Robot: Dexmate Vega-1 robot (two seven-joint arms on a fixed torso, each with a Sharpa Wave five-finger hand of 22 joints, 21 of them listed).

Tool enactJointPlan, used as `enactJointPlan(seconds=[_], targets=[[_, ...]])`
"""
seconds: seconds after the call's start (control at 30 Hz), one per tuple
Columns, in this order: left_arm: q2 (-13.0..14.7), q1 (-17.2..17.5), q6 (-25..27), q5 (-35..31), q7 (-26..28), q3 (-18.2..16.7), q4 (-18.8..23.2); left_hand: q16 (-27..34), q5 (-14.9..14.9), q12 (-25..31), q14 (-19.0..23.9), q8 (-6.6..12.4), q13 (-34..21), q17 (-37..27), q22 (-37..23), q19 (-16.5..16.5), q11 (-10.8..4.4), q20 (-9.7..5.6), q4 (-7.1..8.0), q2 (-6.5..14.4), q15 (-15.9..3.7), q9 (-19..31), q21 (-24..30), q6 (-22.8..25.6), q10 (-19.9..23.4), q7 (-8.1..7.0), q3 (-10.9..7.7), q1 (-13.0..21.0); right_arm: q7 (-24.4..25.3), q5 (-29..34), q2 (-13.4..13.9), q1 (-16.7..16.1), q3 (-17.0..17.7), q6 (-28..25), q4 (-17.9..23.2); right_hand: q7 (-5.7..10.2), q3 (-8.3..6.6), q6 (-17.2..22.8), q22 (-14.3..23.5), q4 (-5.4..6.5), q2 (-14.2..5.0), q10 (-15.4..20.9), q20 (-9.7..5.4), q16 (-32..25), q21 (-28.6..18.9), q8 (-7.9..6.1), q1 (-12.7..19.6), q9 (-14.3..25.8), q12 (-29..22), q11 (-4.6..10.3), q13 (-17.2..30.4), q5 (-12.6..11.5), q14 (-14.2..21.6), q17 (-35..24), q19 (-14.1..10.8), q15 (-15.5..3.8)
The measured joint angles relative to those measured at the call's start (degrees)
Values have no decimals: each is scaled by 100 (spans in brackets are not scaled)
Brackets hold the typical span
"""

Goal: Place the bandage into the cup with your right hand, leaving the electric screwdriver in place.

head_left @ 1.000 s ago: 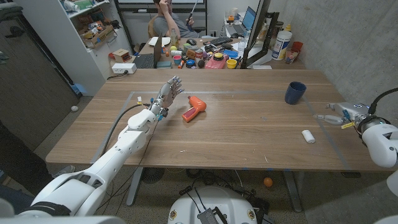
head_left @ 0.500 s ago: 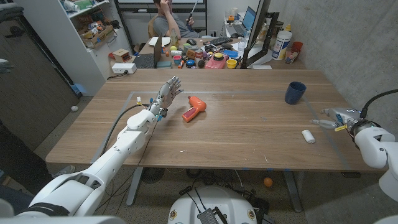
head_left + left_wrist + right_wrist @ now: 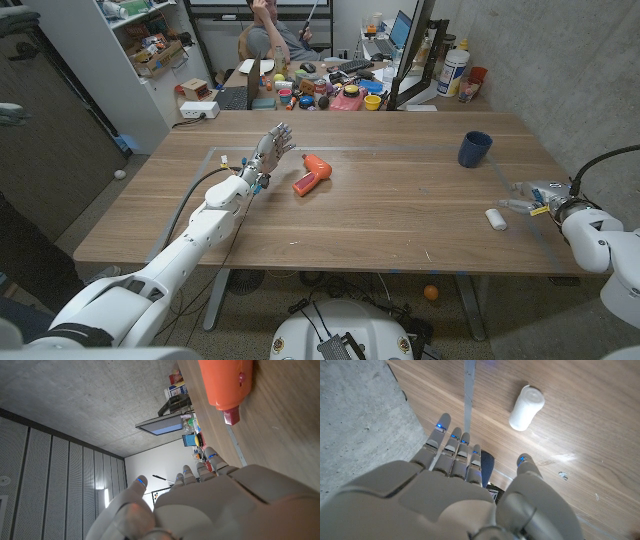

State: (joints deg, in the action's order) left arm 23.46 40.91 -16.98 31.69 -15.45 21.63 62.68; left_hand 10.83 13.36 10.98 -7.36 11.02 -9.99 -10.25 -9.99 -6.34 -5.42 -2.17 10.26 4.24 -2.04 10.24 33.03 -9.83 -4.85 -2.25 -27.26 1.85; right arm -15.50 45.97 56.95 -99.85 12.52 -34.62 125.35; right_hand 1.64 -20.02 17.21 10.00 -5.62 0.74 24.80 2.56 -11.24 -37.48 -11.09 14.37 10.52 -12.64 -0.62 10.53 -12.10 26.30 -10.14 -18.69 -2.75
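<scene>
Right hand (image 3: 530, 197) now lower than a second ago, fingers apart and holding nothing, hovering just beside the bandage (image 3: 495, 219). Seen through the right wrist view: fingers (image 3: 451, 447) extended side by side over a strip of grey tape (image 3: 469, 385), thumb set off to one side, small white roll of bandage (image 3: 525, 407) lying on its side on the bare wood, near the fingertips but untouched. Over the last second, a drop of the wrist toward the table with hardly any sideways shift, bandage itself unmoved. Likely meaning: approach phase, lining up for a grasp, nothing picked up yet. Blue cup (image 3: 474, 149) standing upright farther back on the right side of the table (image 3: 380, 230), well apart from the bandage, so a lift and a carry away from the robot remaining once the roll is pinched. Orange electric screwdriver (image 3: 311, 173) lying on its side near mid-table, just beside the left hand (image 3: 272, 146), not touched by it. Left hand raised, fingers spread and empty, unchanged across the second; in the left wrist view, screwdriver tip (image 3: 225, 385) beyond the fingertips. Task barely begun.
</scene>
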Motion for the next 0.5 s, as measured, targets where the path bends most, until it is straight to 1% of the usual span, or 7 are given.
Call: enactJointPlan(seconds=[0.07,0.17,0.3,0.4,0.47,0.5], targets=[[-3,-7,1,-3,-5,1,-16,0,0,0,0,0,0,0,-6,9,0,-9,0,0,0,0,0,0,0,0,0,0,29,-53,62,17,-55,-38,-21,-31,0,31,0,0,0,9,0,0,0,0,0,0,0,-8,0,0,37,0,0,5],[-8,-17,1,-6,-8,1,-32,0,0,0,0,0,0,0,-30,9,0,-9,0,0,0,0,0,0,0,0,0,0,67,-118,149,41,-132,-86,-50,-31,-7,31,0,-41,0,9,-39,0,7,0,0,0,0,-9,0,0,98,0,-45,11],[-18,-34,2,-12,-13,2,-61,0,0,0,0,0,0,0,-30,9,0,-9,0,0,0,0,0,0,0,0,0,0,151,-268,280,78,-245,-184,-86,0,-7,61,0,-41,0,72,-21,-23,22,0,0,0,0,10,0,0,188,-10,-63,-2],[-21,-37,4,-17,-15,2,-74,0,0,0,0,0,0,0,-30,9,0,-9,0,0,0,0,0,0,0,0,0,0,206,-356,381,103,-337,-243,-109,-22,-7,83,0,-41,0,111,-1,-23,22,0,0,0,-1,26,0,0,227,-14,-82,-2],[-23,-48,7,-20,-16,2,-84,0,0,0,0,0,0,0,-30,9,0,-8,0,0,0,0,0,0,0,0,0,0,248,-427,427,112,-374,-279,-120,-32,-7,92,0,-41,1,135,-1,-23,22,0,1,0,-35,9,0,0,239,-14,-82,-15],[-23,-49,7,-21,-16,3,-86,0,0,0,0,0,0,0,-30,9,0,-8,0,0,0,0,0,0,0,0,0,0,270,-463,455,117,-398,-306,-125,-32,-7,92,0,-41,30,135,-1,-23,22,0,30,0,-44,9,0,0,270,-14,-82,-4]])
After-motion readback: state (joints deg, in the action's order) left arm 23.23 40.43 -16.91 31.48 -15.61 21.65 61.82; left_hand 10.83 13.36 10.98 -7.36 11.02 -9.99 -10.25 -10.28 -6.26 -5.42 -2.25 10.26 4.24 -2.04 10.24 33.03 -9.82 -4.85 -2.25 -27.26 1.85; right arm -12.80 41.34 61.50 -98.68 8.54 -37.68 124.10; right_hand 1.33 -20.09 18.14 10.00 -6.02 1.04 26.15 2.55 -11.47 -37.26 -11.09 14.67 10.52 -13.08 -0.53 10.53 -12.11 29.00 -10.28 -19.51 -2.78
